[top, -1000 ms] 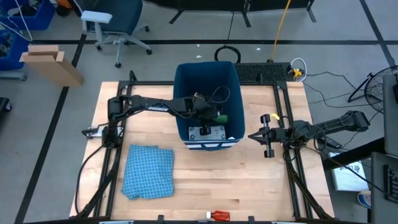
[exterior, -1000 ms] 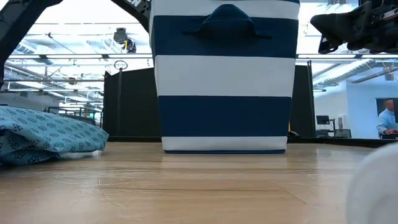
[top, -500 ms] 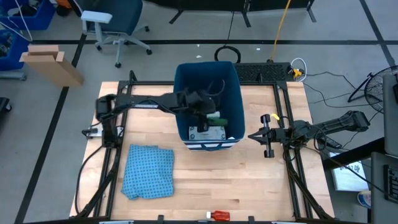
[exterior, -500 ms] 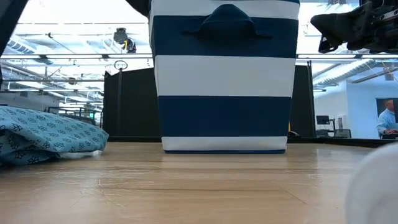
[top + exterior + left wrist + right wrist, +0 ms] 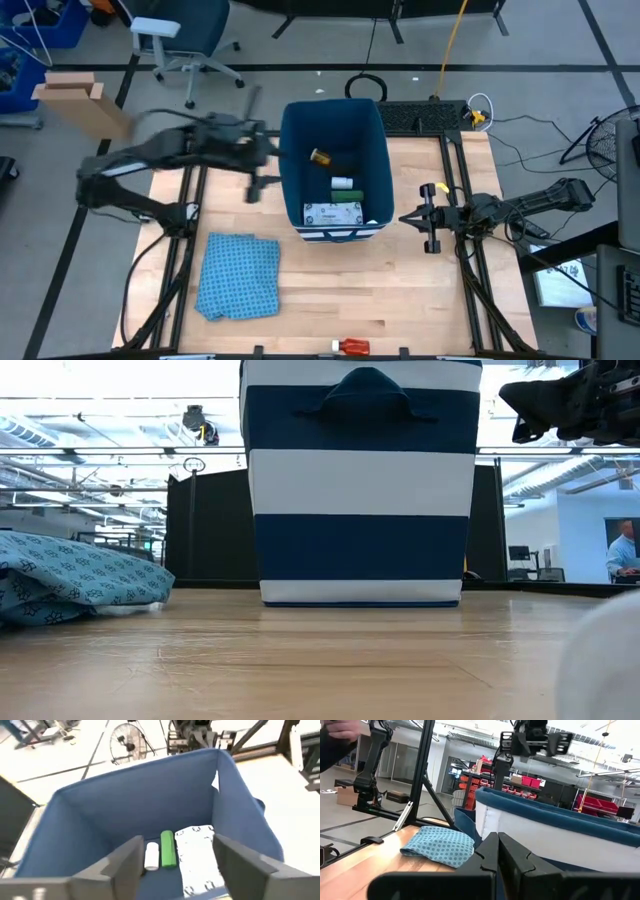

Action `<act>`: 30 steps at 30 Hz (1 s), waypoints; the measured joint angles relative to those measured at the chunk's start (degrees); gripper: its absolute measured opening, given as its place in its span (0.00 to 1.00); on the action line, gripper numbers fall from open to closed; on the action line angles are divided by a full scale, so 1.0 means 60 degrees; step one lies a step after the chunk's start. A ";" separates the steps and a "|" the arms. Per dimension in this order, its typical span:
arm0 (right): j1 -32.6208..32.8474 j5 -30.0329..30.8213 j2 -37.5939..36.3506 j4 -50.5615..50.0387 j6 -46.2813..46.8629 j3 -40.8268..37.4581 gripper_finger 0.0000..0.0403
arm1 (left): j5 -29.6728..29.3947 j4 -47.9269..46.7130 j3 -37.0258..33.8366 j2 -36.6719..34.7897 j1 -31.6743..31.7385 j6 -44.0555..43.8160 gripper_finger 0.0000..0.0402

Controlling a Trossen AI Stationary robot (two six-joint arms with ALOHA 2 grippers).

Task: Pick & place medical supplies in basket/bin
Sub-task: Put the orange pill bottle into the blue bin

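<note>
1. The deep dark blue fabric bin (image 5: 335,170) with its white-striped short side stands mid-table; its tall walls bar any sideways way in, and its open top is unobstructed.
2. The left gripper (image 5: 258,172), fingers apart, hangs just outside the bin's left wall.
3. The crumpled blue patterned cloth (image 5: 238,275) covers the front-left tabletop.
4. The right gripper (image 5: 428,218), fingers together, sits beside the bin's right wall.
5. Bare wood (image 5: 420,300) lies open at front right.
</note>
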 joint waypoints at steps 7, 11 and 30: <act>-0.0002 0.0001 0.0000 -0.0002 0.0056 0.0001 0.00 | -0.0634 -0.0436 -0.2181 -0.2420 -0.0058 -0.1073 0.19; -0.0002 -0.0003 0.0000 0.0000 0.0126 0.0000 0.00 | -0.0763 -0.0228 -0.4243 -0.3951 -0.0059 -0.1807 0.03; -0.0002 -0.0039 0.0007 -0.0028 0.0337 0.0001 0.00 | -0.0394 0.5274 -1.0531 -1.0254 -0.1014 -0.2097 0.01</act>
